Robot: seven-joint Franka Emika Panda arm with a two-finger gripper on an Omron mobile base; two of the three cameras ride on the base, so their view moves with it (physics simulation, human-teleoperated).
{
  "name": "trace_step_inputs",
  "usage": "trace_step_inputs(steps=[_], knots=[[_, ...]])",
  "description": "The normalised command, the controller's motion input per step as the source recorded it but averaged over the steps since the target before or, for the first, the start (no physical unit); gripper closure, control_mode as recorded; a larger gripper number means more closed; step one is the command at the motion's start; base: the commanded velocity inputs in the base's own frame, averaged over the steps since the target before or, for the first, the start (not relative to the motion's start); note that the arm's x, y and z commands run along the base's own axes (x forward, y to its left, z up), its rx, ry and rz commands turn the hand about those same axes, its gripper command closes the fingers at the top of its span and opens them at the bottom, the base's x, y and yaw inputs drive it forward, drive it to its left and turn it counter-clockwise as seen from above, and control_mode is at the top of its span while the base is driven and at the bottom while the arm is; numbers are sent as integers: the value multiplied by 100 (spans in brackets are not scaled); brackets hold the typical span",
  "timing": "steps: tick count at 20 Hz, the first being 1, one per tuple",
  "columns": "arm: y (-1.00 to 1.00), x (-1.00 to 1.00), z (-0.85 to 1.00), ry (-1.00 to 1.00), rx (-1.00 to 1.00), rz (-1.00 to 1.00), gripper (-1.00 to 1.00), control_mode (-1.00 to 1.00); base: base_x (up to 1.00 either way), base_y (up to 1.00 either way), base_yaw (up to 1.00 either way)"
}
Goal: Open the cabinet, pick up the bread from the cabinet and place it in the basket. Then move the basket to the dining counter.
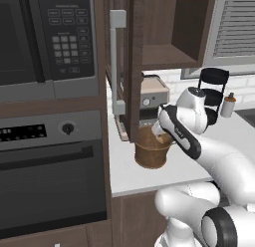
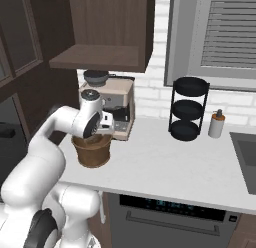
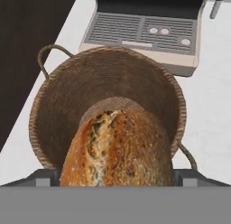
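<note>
Step in hand: placing the bread point(image 3: 118, 148) into the basket point(image 3: 67, 96); the cabinet point(image 1: 130, 61) door stands open, so the opening and the pick-up are judged done.
Landmark: the basket, on the white counter point(image 2: 165, 167) directly below the open cabinet and just in front of the coffee machine point(image 2: 117, 109).
Gripper: the gripper point(image 1: 160, 133) hangs directly over the basket's mouth, at about rim height, pointing down into it.
Jaws: spread about as wide as they go, one to each side of the loaf; where the fingers touch the crust cannot be told, since the tips are hidden at the bottom of the hand view.
Bread: above the basket's interior, between the jaws; in the hand view it covers the near part of the basket floor and overlaps the near rim. It is held clear of the floor.
Basket handles: two small loops at the rim, on opposite sides.
Next move calls for (judgement): lower the loaf further into the basket, open the jaws to release it, lift the hand straight up clear of the rim, then take a firm hold on the rim or a loop handle to carry the basket to the dining counter.
Risk (judgement): a sideways withdrawal could nudge the rim and tip the basket towards the coffee machine.
</note>
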Motion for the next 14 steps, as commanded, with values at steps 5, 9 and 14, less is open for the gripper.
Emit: trace_step_inputs(steps=[5,9,14], knots=[[17,39,-48,2,0,0,100,-100,0,0,0],[25,29,-46,2,0,0,100,-100,0,0,0],[21,23,-28,0,0,0,100,-100,0,0,0]])
